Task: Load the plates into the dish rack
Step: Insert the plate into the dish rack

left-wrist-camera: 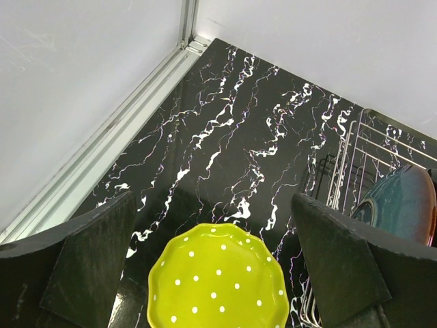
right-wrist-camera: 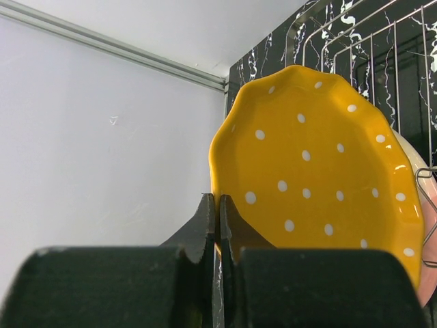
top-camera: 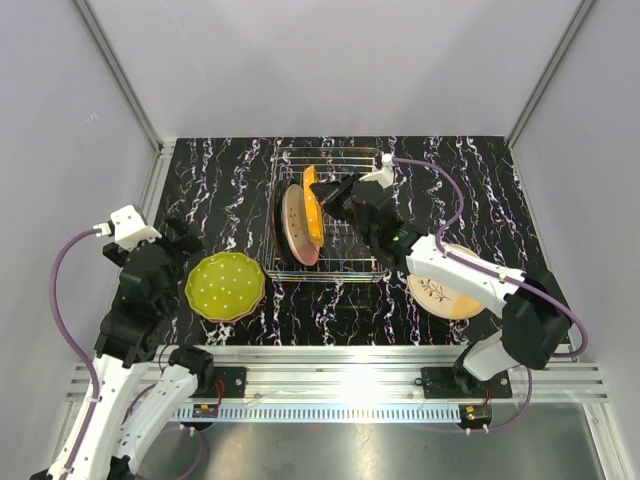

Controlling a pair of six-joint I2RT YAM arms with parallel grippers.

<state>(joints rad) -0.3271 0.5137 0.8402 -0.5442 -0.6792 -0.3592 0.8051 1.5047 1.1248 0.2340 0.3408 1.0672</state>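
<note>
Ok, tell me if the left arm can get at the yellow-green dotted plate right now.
Probably yes. The left gripper hangs open well above the yellow-green plate, which lies flat on the table with nothing on it or between them.

From the right wrist, my own fingers [right-wrist-camera: 201, 229] cover the lower rim of the orange plate [right-wrist-camera: 314, 171], so I can't tell whether they touch it. Behind it the pink plate [right-wrist-camera: 429, 280] is only a sliver at the right edge, and the rack [right-wrist-camera: 372, 55] runs out of frame at the top and right. From the left wrist, the green plate [left-wrist-camera: 218, 287] is cut off at the bottom and the dark plate [left-wrist-camera: 403, 205] at the right. Overhead, my right arm [top-camera: 470, 275] hides part of the cream plate [top-camera: 445, 300], and that dark plate sits mostly behind the pink one.
</note>
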